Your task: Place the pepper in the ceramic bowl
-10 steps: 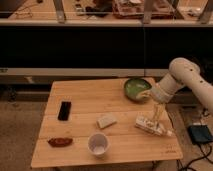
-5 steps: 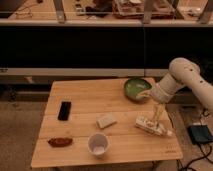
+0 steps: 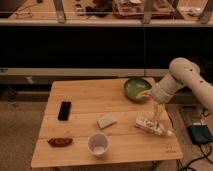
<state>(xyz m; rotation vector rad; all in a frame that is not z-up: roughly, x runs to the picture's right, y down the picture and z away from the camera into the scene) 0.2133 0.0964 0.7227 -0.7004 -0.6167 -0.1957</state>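
The open, empty claw (image 3: 151, 126) sits well above the counter (image 3: 85, 107) near the bowl (image 3: 134, 89), while the pepper (image 3: 60, 142) lies well apart beside the cup (image 3: 98, 144), so pickup looks not yet begun.

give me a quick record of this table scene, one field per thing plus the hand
table: light wooden slatted table
pepper: dark reddish-brown elongated pepper, front left, lying free
bowl: round green ceramic bowl, back right, nothing seen inside
hand: robot's hand, open, well above the table's right side, in front of the bowl, far from the pepper
others: flat black phone left; white cylindrical cup front centre; pale rectangular block centre
task state: pepper not yet picked up
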